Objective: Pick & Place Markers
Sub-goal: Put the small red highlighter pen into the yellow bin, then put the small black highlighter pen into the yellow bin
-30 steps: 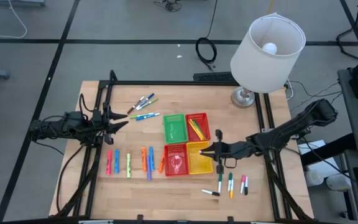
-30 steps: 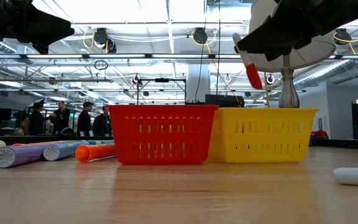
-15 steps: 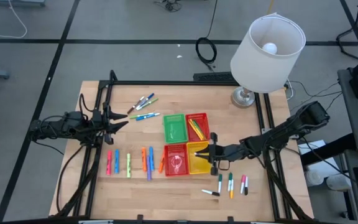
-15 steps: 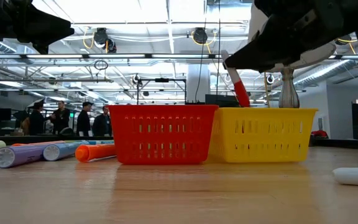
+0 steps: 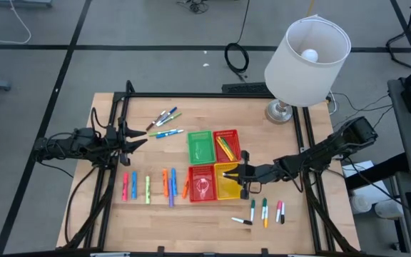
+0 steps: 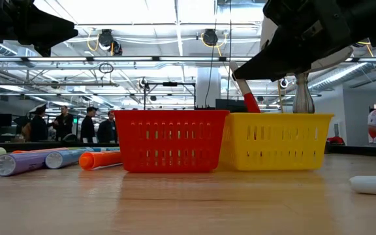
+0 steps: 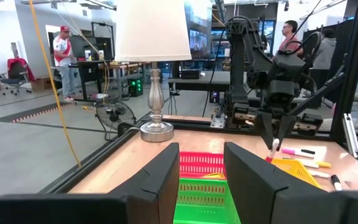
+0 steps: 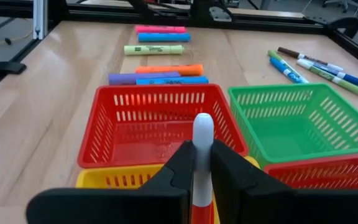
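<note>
A red-and-white marker (image 8: 202,163) was pinched between the closed jaws of the right gripper (image 5: 244,174) — tilted, its red end dipped into the yellow basket (image 6: 279,140). The left gripper (image 5: 138,137) was held half open, empty — well apart, at the table's (image 5: 205,214) left side.

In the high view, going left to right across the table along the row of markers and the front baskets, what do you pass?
Pink marker → blue marker → yellow-green marker → orange marker → red basket → yellow basket → right gripper, shut on a red-and-white marker → loose markers.
</note>
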Motion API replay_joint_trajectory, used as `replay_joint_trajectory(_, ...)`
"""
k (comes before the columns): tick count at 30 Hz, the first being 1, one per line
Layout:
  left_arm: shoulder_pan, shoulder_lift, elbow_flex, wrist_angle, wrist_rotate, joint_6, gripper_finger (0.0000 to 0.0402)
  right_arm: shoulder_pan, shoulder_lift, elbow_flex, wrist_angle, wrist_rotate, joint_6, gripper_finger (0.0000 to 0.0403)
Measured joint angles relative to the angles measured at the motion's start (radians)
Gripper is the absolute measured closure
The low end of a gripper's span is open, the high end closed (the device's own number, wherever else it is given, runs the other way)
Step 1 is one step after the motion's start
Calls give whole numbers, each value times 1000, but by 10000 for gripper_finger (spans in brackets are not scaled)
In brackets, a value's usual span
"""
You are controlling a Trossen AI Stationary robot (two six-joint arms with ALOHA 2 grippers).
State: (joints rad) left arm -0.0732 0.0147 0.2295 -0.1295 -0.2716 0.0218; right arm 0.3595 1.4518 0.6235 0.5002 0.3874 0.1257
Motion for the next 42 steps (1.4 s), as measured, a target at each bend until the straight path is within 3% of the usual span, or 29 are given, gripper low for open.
replay_joint_trajectory(23, 0, 0, 0, 0, 0, 0, 268, 0, 0, 0, -3, 0, 16, 316)
replay_joint_trajectory(35, 0, 0, 0, 0, 0, 0, 268, 21, -6, 1, 25, -8, -44, 313)
replay_joint_trajectory(38, 0, 0, 0, 0, 0, 0, 268, 67, -22, 31, -8, -88, -95, 311)
replay_joint_trajectory(42, 0, 0, 0, 0, 0, 0, 268, 139, -37, 139, -236, -76, -72, 286)
